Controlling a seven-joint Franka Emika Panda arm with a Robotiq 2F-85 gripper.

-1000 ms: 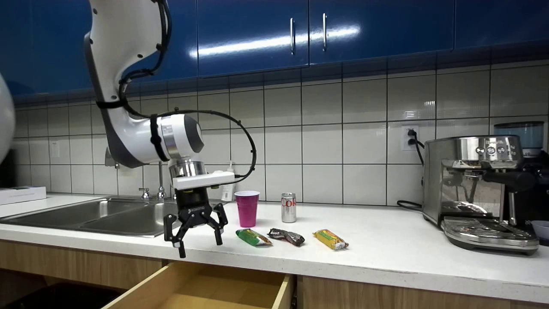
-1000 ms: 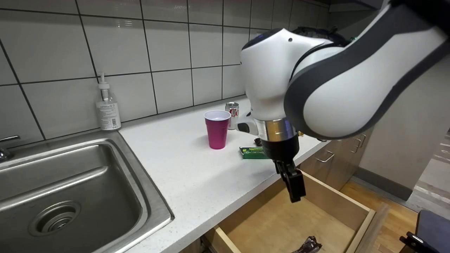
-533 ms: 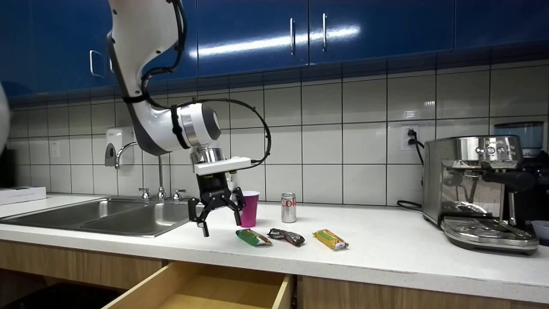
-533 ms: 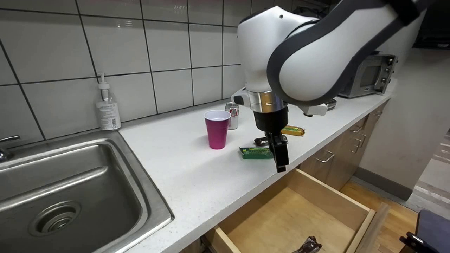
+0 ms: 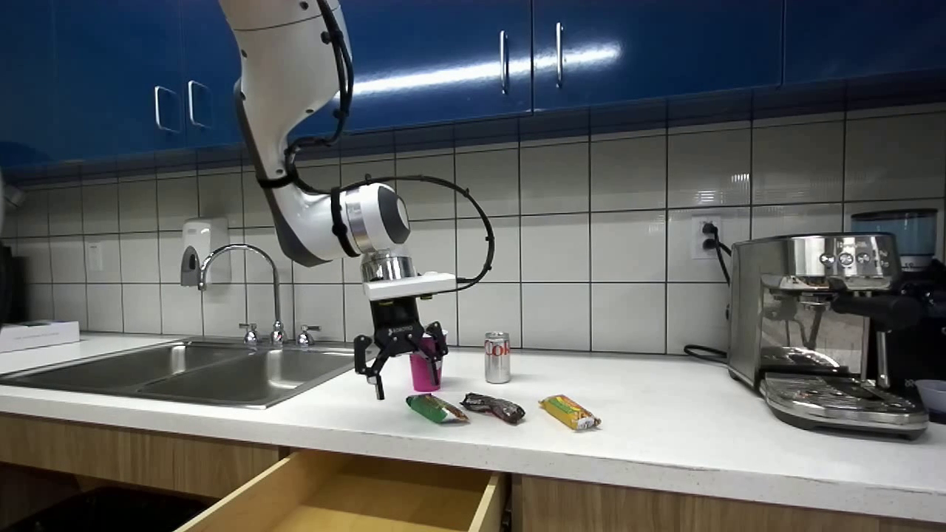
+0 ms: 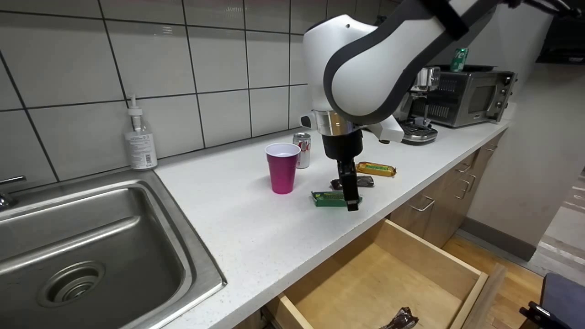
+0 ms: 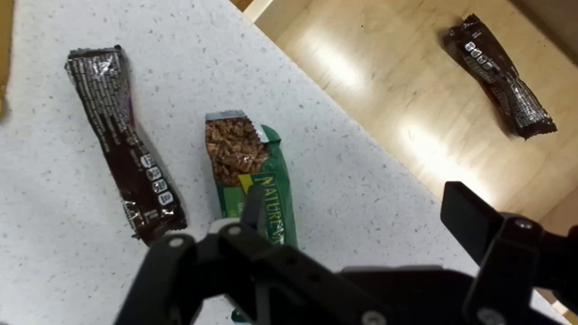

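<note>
In the wrist view the green-wrapped bar (image 7: pixel 279 185) lies left of the frame's centre, its lower half mostly hidden by one of the black fingers (image 7: pixel 253 210) and the workings of the pincer (image 7: pixel 359 212); the printed name on it breaks off after "NATURE VA". Farther left in that frame, a brown-wrapped bar (image 7: pixel 126 149) is nearly all visible. A yellow-wrapped bar (image 7: pixel 5 49) shows only as a strip, cut by the left edge. At the upper right, a second brown wrapper (image 7: pixel 501 81) is whole, lying inside the pulled-out drawer (image 6: pixel 374 274); in an exterior view the bottom edge of the frame cuts it off. The drawer runs out of the bottom of both exterior views. In an exterior view the pink cup (image 5: pixel 420 373) is partly behind a finger; in an exterior view the soda can (image 6: pixel 305 151) is partly behind the cup, and the coffee machine (image 6: pixel 418 134) partly behind the arm (image 6: pixel 379 68).

The pincer points down above the counter (image 6: pixel 237 219), its jaws spread wide, with nothing gripped. In an exterior view a thin strip of counter shows between the fingers and the green-wrapped bar: near, but apart.
</note>
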